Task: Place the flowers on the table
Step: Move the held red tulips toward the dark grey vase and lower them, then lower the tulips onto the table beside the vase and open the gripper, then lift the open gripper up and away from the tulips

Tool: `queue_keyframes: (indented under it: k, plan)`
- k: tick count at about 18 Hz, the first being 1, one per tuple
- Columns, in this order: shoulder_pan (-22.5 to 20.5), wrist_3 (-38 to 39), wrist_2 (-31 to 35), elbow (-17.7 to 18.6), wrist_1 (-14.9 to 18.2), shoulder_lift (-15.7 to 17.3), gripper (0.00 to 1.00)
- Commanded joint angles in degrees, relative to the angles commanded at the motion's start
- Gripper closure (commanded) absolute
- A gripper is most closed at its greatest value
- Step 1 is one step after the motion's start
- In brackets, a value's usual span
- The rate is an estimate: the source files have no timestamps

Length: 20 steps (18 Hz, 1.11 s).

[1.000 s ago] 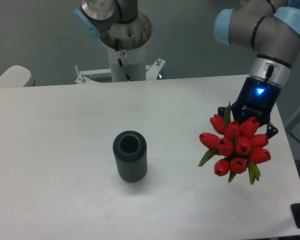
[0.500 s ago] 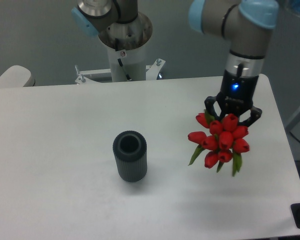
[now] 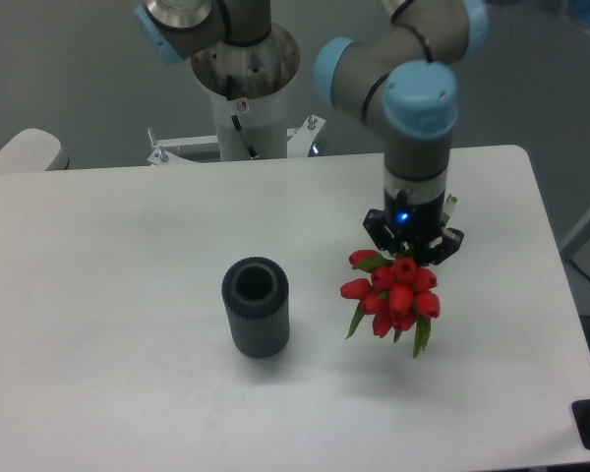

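The gripper [image 3: 410, 252] points straight down over the right half of the table [image 3: 108, 256], its dark fingers closed around the top of the flowers [image 3: 393, 293]. A blue light glows on the wrist just above it. The red buds bunch tight beneath the fingers, with green leaves sticking out below and to the left. Whether the bunch touches the tabletop cannot be told. The vase [image 3: 256, 306] stands upright to the left, apart from the flowers.

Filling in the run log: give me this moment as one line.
claw: shut on flowers | flowers: held above table, not set down | vase: upright, left of flowers, apart
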<state>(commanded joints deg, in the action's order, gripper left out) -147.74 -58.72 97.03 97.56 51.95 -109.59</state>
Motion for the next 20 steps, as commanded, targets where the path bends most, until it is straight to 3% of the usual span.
queue_keyframes:
  k: [5,10,11,12,13,18,20]
  plan:
    - [0.0,0.0,0.0,0.3,-2.3,-3.8,0.67]
    - [-0.3,-0.6,0.0,-0.7,-2.5,-5.8,0.64]
    - [-0.3,-0.6,0.0,-0.9,-2.5,-5.9,0.57]
    - [-0.3,-0.6,0.0,-1.4,-2.5,-5.9,0.2]
    - [-0.3,-0.6,0.0,-1.8,-2.6,-6.0,0.01]
    - [-0.3,-0.8,0.0,-4.6,-4.0,-5.6,0.0]
    - [-0.3,-0.8,0.0,-7.3,-3.8,-5.7,0.0]
